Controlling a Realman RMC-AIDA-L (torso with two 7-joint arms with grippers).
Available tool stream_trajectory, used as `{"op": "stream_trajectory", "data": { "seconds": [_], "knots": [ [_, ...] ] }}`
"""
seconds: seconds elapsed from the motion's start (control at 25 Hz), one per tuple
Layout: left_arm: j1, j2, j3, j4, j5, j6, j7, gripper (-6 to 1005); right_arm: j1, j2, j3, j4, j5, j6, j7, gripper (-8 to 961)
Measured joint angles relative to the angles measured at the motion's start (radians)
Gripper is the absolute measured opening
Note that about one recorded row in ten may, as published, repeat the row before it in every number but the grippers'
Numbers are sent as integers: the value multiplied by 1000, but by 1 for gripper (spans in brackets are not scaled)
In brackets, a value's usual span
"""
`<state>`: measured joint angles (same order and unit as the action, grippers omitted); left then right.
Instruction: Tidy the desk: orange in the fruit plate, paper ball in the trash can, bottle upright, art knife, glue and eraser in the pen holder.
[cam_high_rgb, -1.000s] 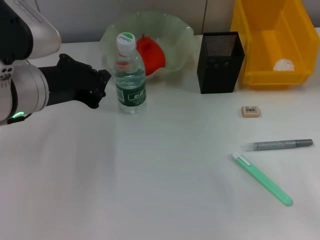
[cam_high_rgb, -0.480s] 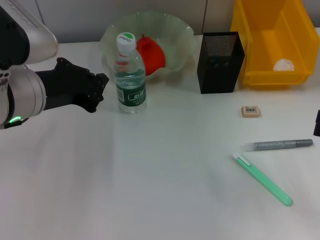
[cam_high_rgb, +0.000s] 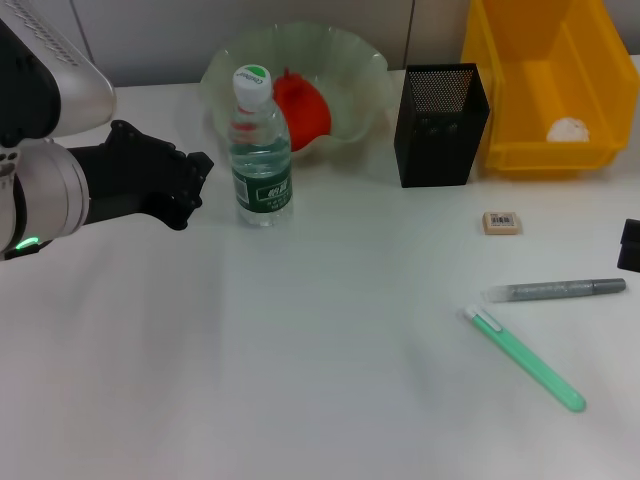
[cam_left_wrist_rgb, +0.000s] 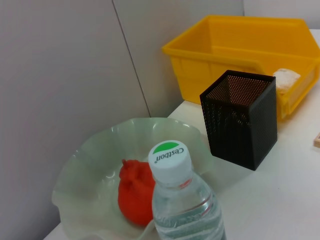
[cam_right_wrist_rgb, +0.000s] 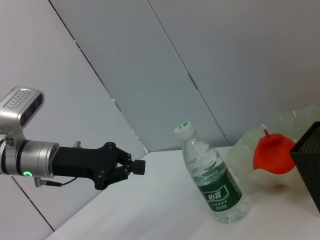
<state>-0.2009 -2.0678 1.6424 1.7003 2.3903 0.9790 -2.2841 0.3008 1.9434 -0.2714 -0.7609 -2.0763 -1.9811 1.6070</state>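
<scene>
beside the bottle (cam_high_rgb: 260, 150), on its left and clear of it, the left gripper (cam_high_rgb: 190, 180) hangs with nothing in it; a gap of bare table separates its fingertips from the green label, and its jaws are shut. the bottle stands upright on its base with the white cap on top, so that part of the tidy looks done.

behind the bottle the orange (cam_high_rgb: 300, 105) sits inside the fruit plate (cam_high_rgb: 345, 60), and the paper ball (cam_high_rgb: 568, 130) lies in the trash can (cam_high_rgb: 540, 150) at the back right. the pen holder (cam_high_rgb: 440, 125) stands between plate and bin, mouth open upward and free above.

what remains lies on the right: the eraser (cam_high_rgb: 501, 222) just in front of the holder, then a grey pen-like stick (cam_high_rgb: 556, 290) and a green-and-white stick (cam_high_rgb: 525, 358), which of them is knife or glue i cannot tell. all three lie apart with open table around them.

the right gripper (cam_high_rgb: 630, 246) only shows as a dark sliver at the right edge near the eraser; whether its jaws are parted i cannot tell.
</scene>
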Motion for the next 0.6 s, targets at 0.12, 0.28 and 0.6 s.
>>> {"op": "stream_trajectory", "data": {
  "seconds": [0.12,0.28,0.6],
  "knots": [
    [0,1,-2,-2,0,-6,7,-2,6,3,0,-2,0,6,2,582],
    [0,0,-2,-11,0,-12,23,-1,12,4,0,-2,0,8,3,582],
    [-5,-1,-2,-37,-5,-39,27,25,31,9,0,0,-1,12,11,582]
  ]
}}
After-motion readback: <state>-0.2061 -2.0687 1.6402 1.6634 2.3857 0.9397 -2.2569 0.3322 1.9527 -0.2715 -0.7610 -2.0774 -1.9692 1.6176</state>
